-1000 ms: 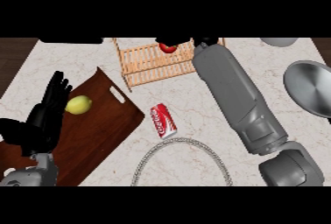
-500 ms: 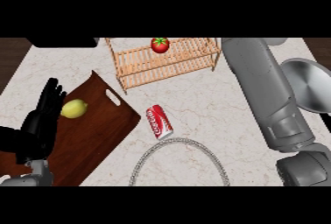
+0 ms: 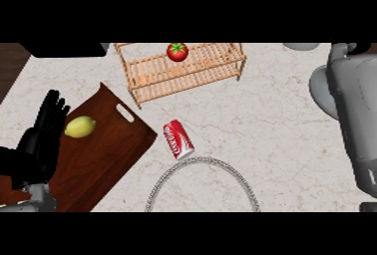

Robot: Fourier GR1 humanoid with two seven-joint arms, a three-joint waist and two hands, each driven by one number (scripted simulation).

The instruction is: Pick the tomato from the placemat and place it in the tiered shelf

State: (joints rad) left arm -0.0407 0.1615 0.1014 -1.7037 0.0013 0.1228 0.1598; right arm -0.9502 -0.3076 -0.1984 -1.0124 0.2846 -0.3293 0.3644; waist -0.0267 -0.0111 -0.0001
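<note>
The marble counter (image 3: pixel 280 124) is being occupied at the left by a dark wooden board (image 3: pixel 95 154) carrying a lemon (image 3: pixel 80 126), with the left hand (image 3: pixel 40 142) being held open, fingers straight, over its edge. The tomato (image 3: pixel 177 52) is being held on the wooden tiered shelf (image 3: pixel 184 69) at the back, and a red can (image 3: pixel 177 139) is lying on its side near a metal ring (image 3: pixel 202 184). Only the right forearm (image 3: pixel 357 114) is being shown at the right edge, so its hand cannot be judged.

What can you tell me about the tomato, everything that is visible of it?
The tomato is round, red and glossy, with a small green stem on top. It sits whole on the upper level of the wooden tiered shelf, near the counter's far edge, resting on the slats. No hand touches it; nothing else lies on the shelf beside it.
</note>
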